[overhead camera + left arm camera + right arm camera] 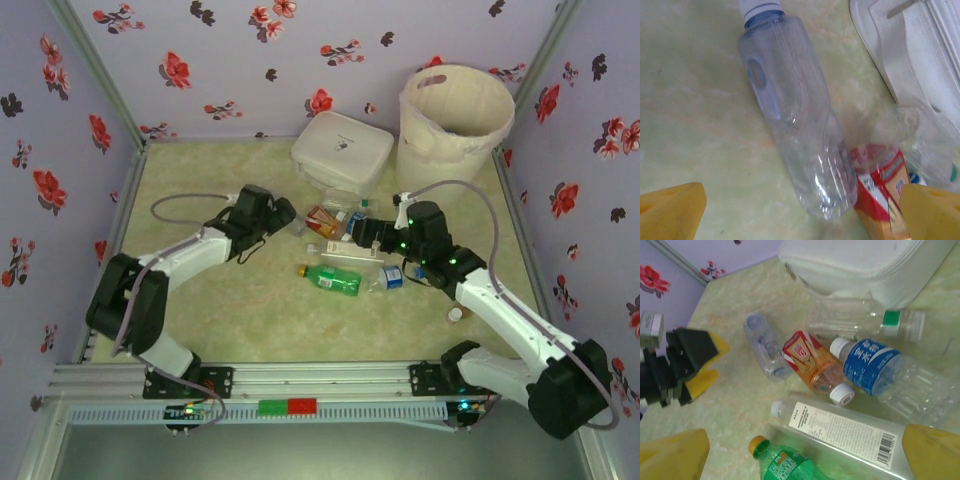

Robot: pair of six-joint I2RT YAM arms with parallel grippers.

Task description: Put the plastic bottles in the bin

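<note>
We counted six plastic bottles (345, 250) in the right wrist view, all lying on their sides on the pale green surface (735, 405). They were one crushed clear bottle (765, 347), one red-labelled bottle (812, 360), one blue-labelled bottle (875, 367), one clear bottle with a green band (865, 322), one long white-labelled bottle (845, 432) and one green bottle (785, 462) with an orange cap.

They clustered just in front of the one white zip case (342, 150), well apart from the one bin (455, 115). The bin stood upright in the far right corner with its bag liner (432, 150) folded over the rim.

The left end effector (802, 212) was spread wide and held nothing. The crushed clear bottle lay ahead of its two yellow pads (675, 210), touching neither. The right end effector (804, 440) also gaped wide and gripped nothing, with the green and white-labelled bottles showing between its two pads. One tiny white-capped bottle (456, 314) stood alone beside the right arm.
</note>
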